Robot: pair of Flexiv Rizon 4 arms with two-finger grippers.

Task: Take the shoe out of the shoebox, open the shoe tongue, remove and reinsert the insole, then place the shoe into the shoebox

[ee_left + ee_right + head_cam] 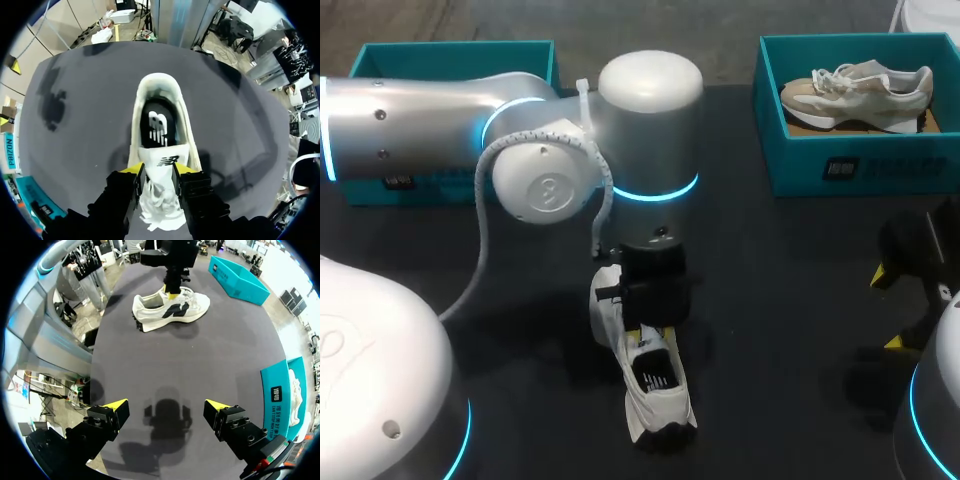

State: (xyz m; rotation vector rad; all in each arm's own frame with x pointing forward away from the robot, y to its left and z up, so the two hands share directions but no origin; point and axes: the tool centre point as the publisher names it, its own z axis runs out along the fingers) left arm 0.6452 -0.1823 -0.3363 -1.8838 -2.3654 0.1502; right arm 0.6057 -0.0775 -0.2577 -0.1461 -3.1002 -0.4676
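White shoe (662,410) is stood on the black table (780,290), its tongue (162,157) clamped between the fingers of the left gripper (157,171); the right gripper (166,407) is held wide open above the table, well apart.

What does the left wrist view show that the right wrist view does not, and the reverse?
Only the left wrist view: the inside of the white shoe, with its insole, and the tongue gripped between the left gripper's fingers. Only the right wrist view: the shoe's outer side, the open right gripper and a teal shoebox beyond the shoe. Both: the shoe on the dark table, with the left gripper on it.
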